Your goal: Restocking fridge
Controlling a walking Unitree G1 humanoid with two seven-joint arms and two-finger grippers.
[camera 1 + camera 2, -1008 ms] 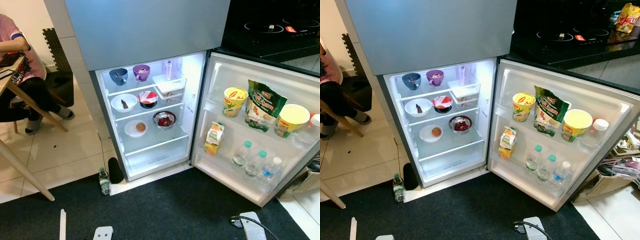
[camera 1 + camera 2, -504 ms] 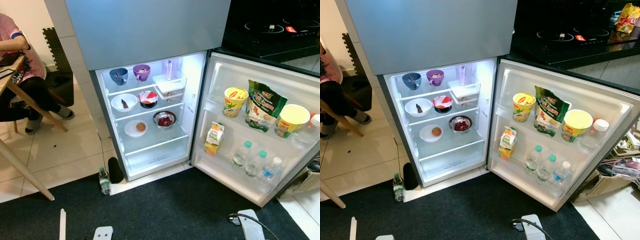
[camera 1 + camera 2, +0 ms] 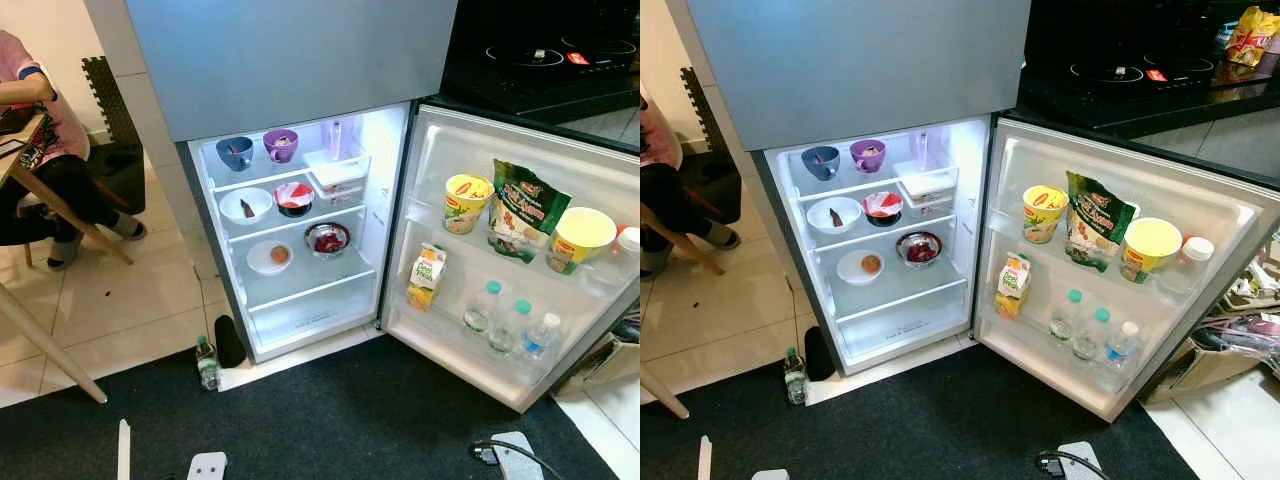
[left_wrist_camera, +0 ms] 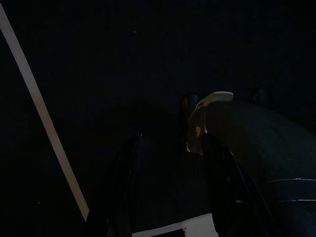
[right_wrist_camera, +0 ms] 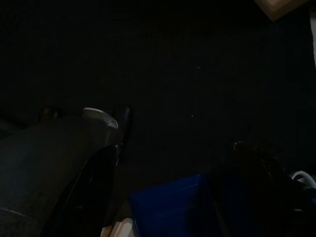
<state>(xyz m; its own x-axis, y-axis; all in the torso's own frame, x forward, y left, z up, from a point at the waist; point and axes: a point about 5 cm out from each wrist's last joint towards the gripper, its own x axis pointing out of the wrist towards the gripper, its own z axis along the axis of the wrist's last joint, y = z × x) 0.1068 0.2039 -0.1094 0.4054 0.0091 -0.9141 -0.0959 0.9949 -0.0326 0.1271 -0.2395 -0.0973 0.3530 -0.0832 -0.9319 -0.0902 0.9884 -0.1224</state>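
Both arms hang low over the dark mat (image 3: 350, 420). In the left wrist view the left pincer (image 4: 170, 187) has its two black fingers spread with nothing between them. In the right wrist view the right pincer (image 5: 173, 182) also looks spread, over something blue (image 5: 168, 207) that is too dark to identify; whether it is held I cannot tell.

Just beyond, on the floor by the fridge's left corner, a small water bottle (image 3: 208, 362) stands upright beside a dark object (image 3: 231, 341). It looks like the likeliest thing left to stock, so the step in hand is probably to reach for it.

To do that well, bend low and bring the left pincer in from the side, level with the bottle's middle, keeping clear of the dark object touching distance away. Close on the body, not the cap, since a light bottle tips easily.

Farther on, the fridge (image 3: 300, 200) stands open. Its shelves hold bowls (image 3: 247, 205) and a plate (image 3: 271, 257), with the bottom shelf (image 3: 310, 315) bare. The door (image 3: 520, 250) carries cups, a green bag (image 3: 523, 212), a juice carton (image 3: 427, 277) and three water bottles (image 3: 510, 325) in the lower rack, where a gap beside them would suit one more.

At the far left a person (image 3: 40, 150) sits at a desk (image 3: 20, 160), well apart.
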